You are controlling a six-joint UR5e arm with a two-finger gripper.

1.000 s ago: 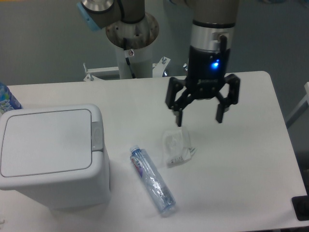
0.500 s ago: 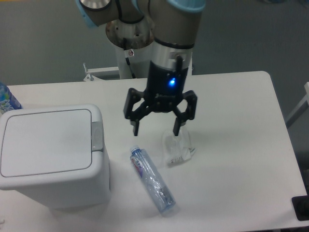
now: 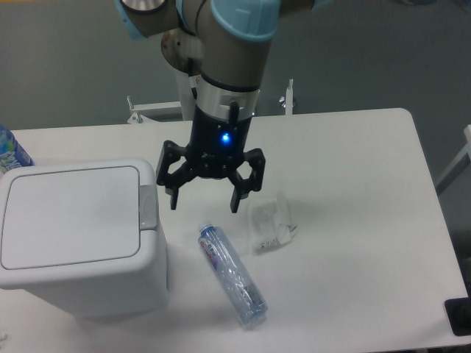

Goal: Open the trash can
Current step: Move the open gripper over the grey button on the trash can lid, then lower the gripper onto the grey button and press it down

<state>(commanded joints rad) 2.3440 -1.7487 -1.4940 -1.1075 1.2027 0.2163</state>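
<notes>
White table (image 3: pixel 368 169) filled most of the frame. Trash can (image 3: pixel 73 235) sat at lower left, lid flat and shut, grey button tab (image 3: pixel 148 207) on its right edge. Arm descended from top centre; gripper (image 3: pixel 204 200) hung just right of the can's upper right corner, fingers spread wide, nothing between them. Clear plastic bottle (image 3: pixel 233 276) lay at lower centre. Crumpled clear wrapper (image 3: pixel 268 223) lay right of the gripper. Blue-labelled bottle (image 3: pixel 10 153) partly visible at left edge.

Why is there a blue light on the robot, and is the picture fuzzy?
In the fixed camera view, a small blue light glows on the gripper body; why isn't shown. The picture is a bit soft overall. The trash can casts a faint shadow on the table.
</notes>
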